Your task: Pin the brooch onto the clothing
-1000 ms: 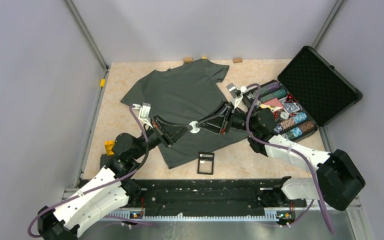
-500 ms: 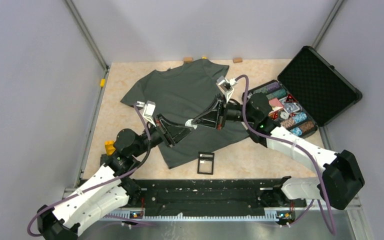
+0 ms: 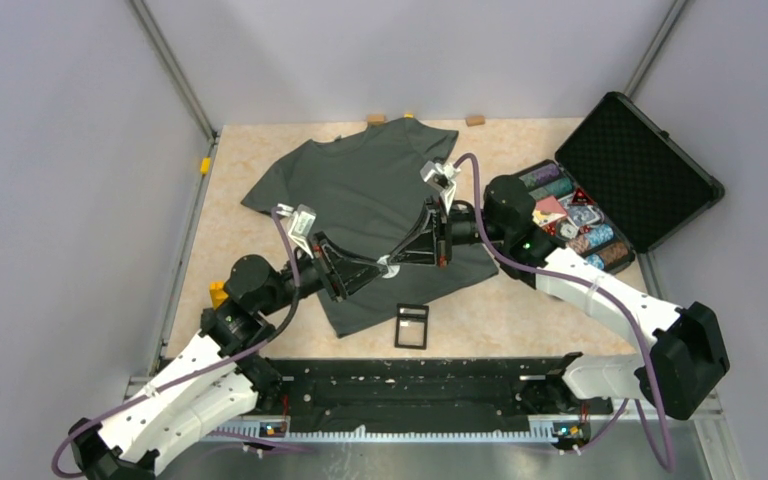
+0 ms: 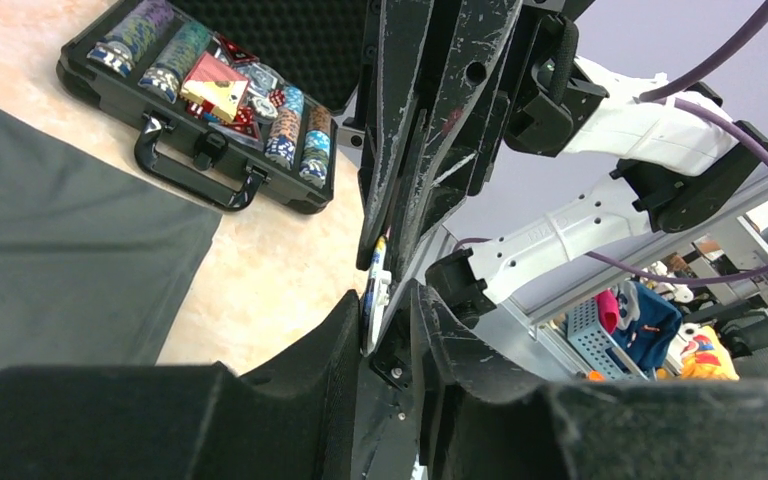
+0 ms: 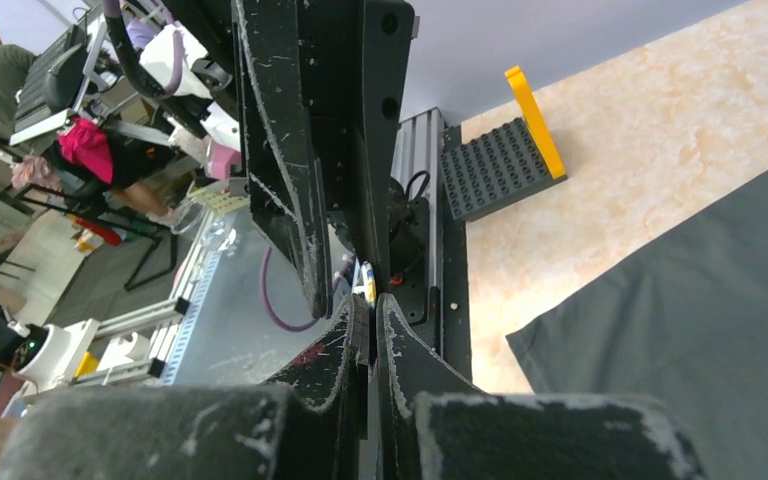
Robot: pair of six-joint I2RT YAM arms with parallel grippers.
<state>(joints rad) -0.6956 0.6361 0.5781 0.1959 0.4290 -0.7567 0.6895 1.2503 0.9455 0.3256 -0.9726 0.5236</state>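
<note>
Top external view: the two arms meet tip to tip near the centre of the frame, over the lower part of the clothing (image 3: 360, 190). The brooch (image 3: 388, 263) is the small pale spot at their junction. It looks to be off the fabric, though the height is hard to read.

In the right wrist view the right gripper (image 5: 372, 318) has its fingers pressed almost together, pinching the brooch's edge. In the left wrist view the left gripper (image 4: 385, 325) has a finger close on either side of the brooch's lower end. I cannot tell whether they actually press it.

The likely trouble is a slip. A thin disc held on its rim can squirt out if a squeeze is off-centre, or if one side lets go before the other is firm — then it drops onto the shirt or the table (image 3: 230, 230). The crowded tips could also knock each other.

In the left wrist view the brooch sits edge-on, its long axis running bottom to top and leaning slightly right, flat faces toward the fingers. The pin itself cannot be made out.
</note>
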